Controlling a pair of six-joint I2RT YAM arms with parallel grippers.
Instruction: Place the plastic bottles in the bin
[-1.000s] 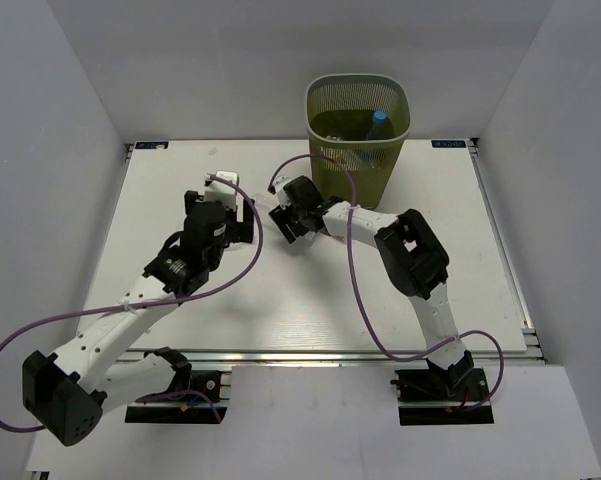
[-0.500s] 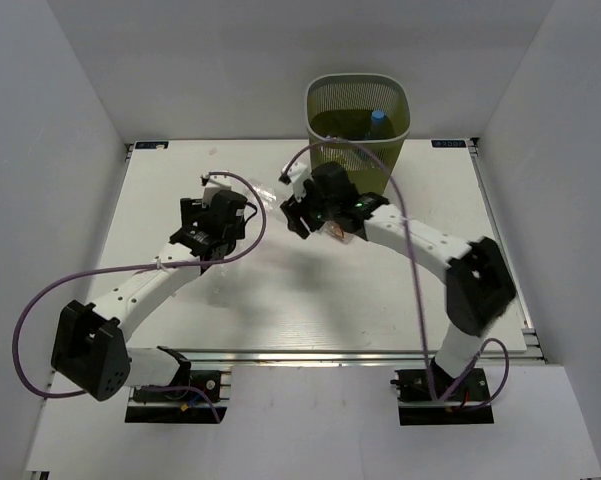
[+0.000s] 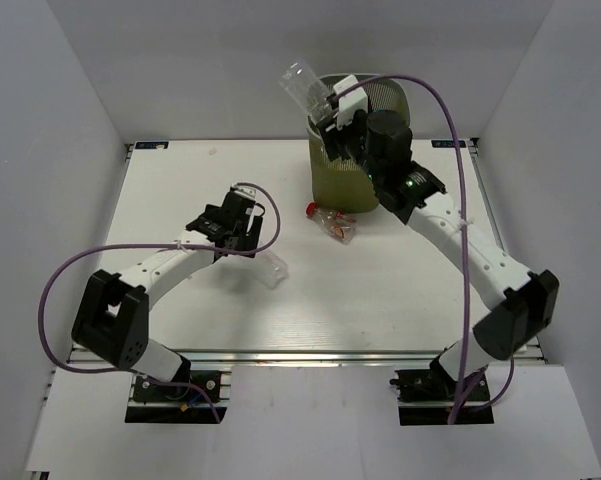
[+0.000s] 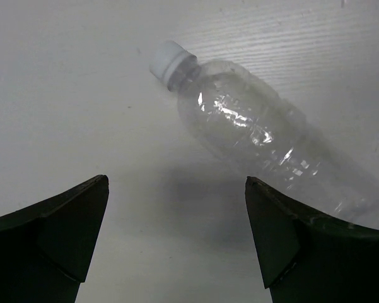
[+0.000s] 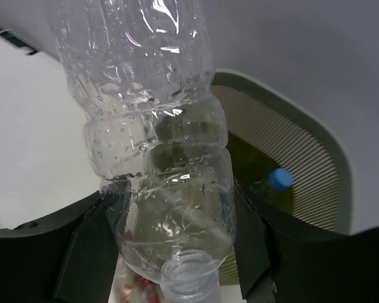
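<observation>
My right gripper [image 3: 332, 108] is shut on a clear capless plastic bottle [image 3: 302, 82], held in the air at the near left rim of the olive-green bin [image 3: 400, 105]. In the right wrist view this bottle [image 5: 157, 151] fills the gap in the gripper [image 5: 171, 218], and a blue-capped bottle [image 5: 277, 180] lies inside the bin [image 5: 315, 136]. A crushed red-capped bottle [image 3: 332, 222] lies on the table in front of the bin. My left gripper [image 3: 252, 240] hangs open over the table, beside a clear white-capped bottle [image 3: 271, 268]. That bottle [image 4: 258, 132] lies ahead and to the right of the open gripper [image 4: 176, 183].
The white table [image 3: 400, 290] ends in a metal rail at the near edge. Grey walls close in on both sides and behind the bin. Purple cables loop off both arms, one arching over the right arm [image 3: 460, 240].
My right gripper has risen from the table's middle to the bin's rim with the capless bottle in it. The left arm has come down, toward the white-capped bottle.
</observation>
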